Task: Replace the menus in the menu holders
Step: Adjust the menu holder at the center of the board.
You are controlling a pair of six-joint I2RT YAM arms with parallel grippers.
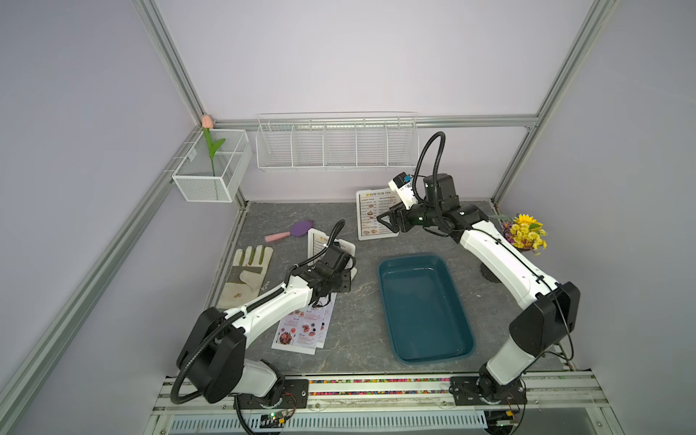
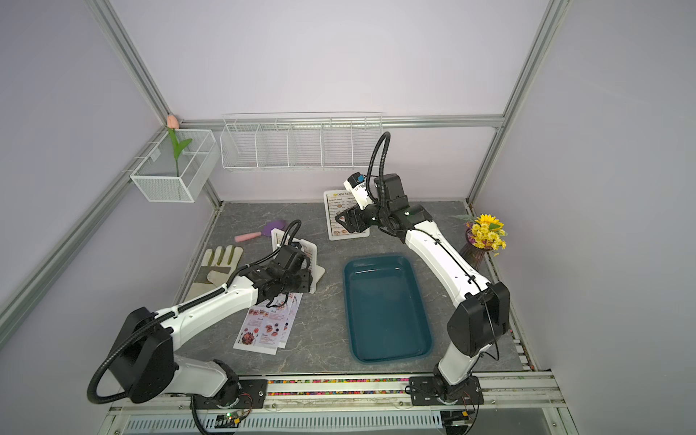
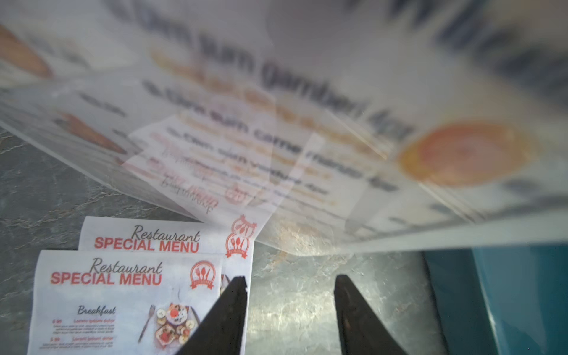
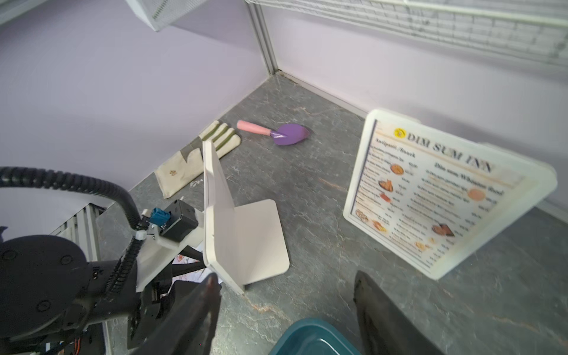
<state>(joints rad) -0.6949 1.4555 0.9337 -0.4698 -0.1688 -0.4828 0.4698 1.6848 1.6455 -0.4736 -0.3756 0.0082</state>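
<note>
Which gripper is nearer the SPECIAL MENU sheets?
Left. The left gripper sits at the top edge of the SPECIAL MENU sheets; the right gripper is far off, by the back menu holder.

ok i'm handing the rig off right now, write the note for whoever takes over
Left pincer: open, empty, low by the near menu holder.
Right pincer: open, empty, near the far menu holder.
Things: both holders stand upright, each with a Dim Sum menu inside; two SPECIAL MENU sheets lie overlapped on the table by the left arm.
Done: no swap yet.
Left: pull each Dim Sum menu, slide in a SPECIAL MENU sheet.
</note>
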